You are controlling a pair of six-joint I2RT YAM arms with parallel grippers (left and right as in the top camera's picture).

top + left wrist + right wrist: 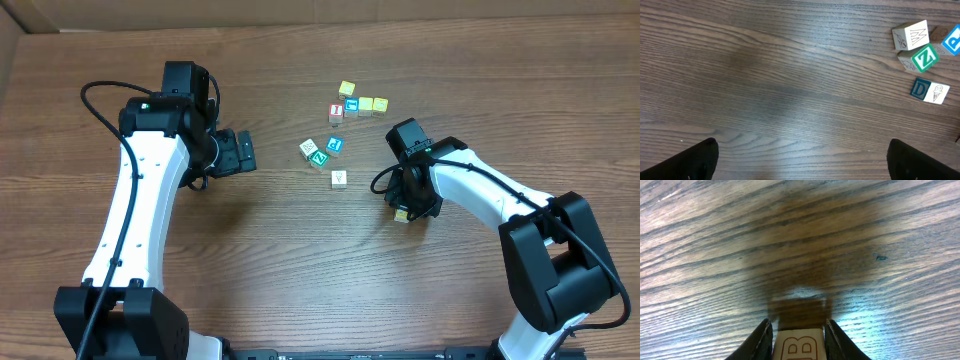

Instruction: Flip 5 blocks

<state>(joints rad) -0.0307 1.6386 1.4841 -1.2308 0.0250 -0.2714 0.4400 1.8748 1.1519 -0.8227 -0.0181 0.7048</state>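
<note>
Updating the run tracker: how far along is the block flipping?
Done: no finished flip can be confirmed from these views. In hand: right hand shut on the B block, close to the table; left hand open, empty. Left: W block, Z block, P block and cone-picture block lie loose between the arms.

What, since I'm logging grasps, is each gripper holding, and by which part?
The right gripper clamps a cream block marked "B" by two opposite side faces, between its fingers. The left gripper is open and holds nothing.
</note>
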